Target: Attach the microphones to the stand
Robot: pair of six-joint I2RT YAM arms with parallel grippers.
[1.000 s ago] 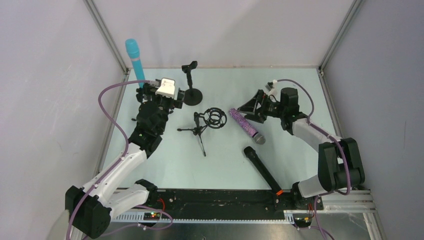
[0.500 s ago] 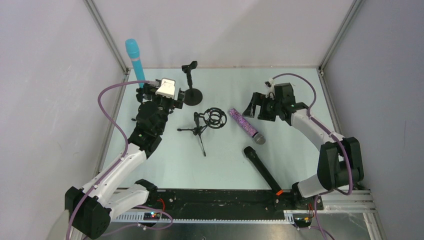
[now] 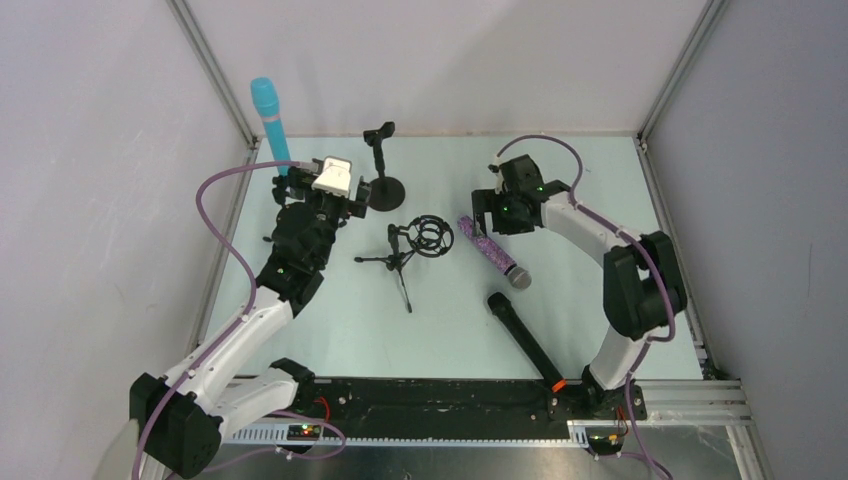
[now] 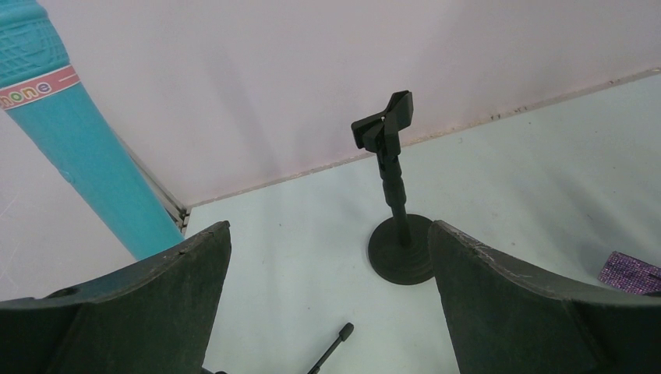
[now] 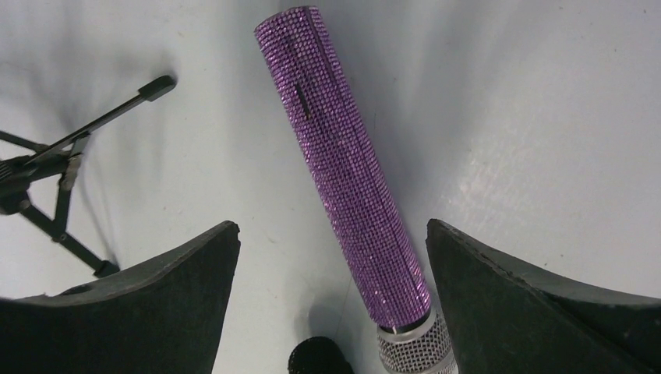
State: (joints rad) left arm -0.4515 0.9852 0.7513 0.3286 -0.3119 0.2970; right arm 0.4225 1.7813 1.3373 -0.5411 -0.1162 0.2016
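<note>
A purple glittery microphone (image 3: 491,250) (image 5: 351,179) with a silver grille (image 5: 417,351) lies flat on the table. My right gripper (image 3: 487,222) (image 5: 331,226) hovers open over its handle, one finger on each side, not touching it. The long black microphone (image 3: 523,338) with an orange ring lies nearer the arms; its head (image 5: 316,360) shows in the right wrist view. A light blue microphone (image 3: 266,120) (image 4: 86,171) stands upright at the back left, its lower end hidden. My left gripper (image 3: 328,172) (image 4: 329,234) is open and holds nothing. It faces a black round-base stand (image 3: 382,168) (image 4: 396,210).
A small black tripod stand with a ring mount (image 3: 415,245) (image 5: 54,171) sits mid-table, left of the purple microphone. White walls and metal frame posts (image 3: 210,70) close in the back corners. A purple cable (image 3: 215,215) loops off the left arm.
My right arm has come down over the purple microphone's handle, turning so the jaws straddle it. The left arm has not moved.
</note>
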